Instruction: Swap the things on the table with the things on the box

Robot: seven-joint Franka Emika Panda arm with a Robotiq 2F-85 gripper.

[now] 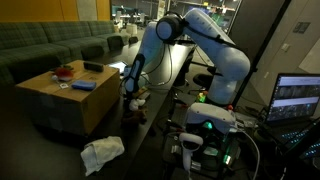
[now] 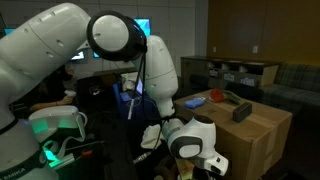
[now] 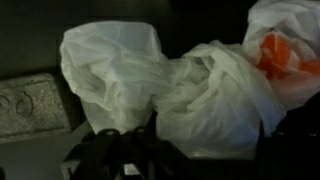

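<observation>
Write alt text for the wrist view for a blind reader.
A heap of crumpled white plastic bags fills the view, lying on the glossy black tabletop, with something orange showing through at the upper right. A flat grey embossed block lies at the left, and the dark tool shows at the bottom edge.

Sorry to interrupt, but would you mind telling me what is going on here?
The robot arm is reaching down to the black table, with its gripper just above crumpled white plastic bags lying there, one holding something orange. Whether the jaws are open or shut is not clear. The cardboard box has a blue item and a few other things on top, so the swap seems not yet done.
</observation>
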